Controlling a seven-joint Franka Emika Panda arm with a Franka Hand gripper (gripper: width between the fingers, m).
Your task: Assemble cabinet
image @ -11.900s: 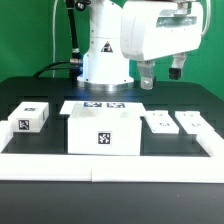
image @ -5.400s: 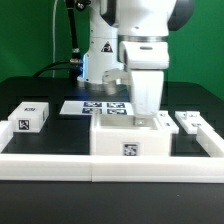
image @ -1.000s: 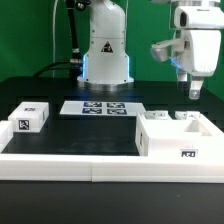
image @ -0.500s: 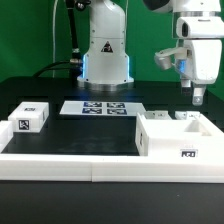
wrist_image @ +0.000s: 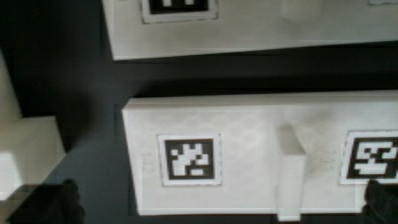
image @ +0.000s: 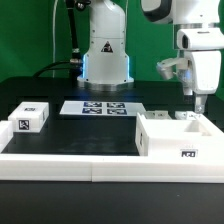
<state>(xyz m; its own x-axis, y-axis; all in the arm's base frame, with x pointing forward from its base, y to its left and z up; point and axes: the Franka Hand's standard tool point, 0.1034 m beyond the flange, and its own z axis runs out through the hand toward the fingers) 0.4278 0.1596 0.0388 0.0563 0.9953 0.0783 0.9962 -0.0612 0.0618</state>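
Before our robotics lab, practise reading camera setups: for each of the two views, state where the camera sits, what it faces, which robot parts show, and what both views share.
Exterior view: off the arm, looking across the table at the robot base; shows the arm, gripper, cabinet and marker board.
Wrist view: on the wrist, looking down on white tagged panels; only blurred dark shapes, possibly fingers, show.
Shared: probably the tagged cabinet parts beneath the gripper.

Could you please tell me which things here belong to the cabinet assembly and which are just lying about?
Belong to the job:
cabinet body
small tagged block
tagged panels

Just lying about:
marker board
white rail along the table's near edge in the exterior view
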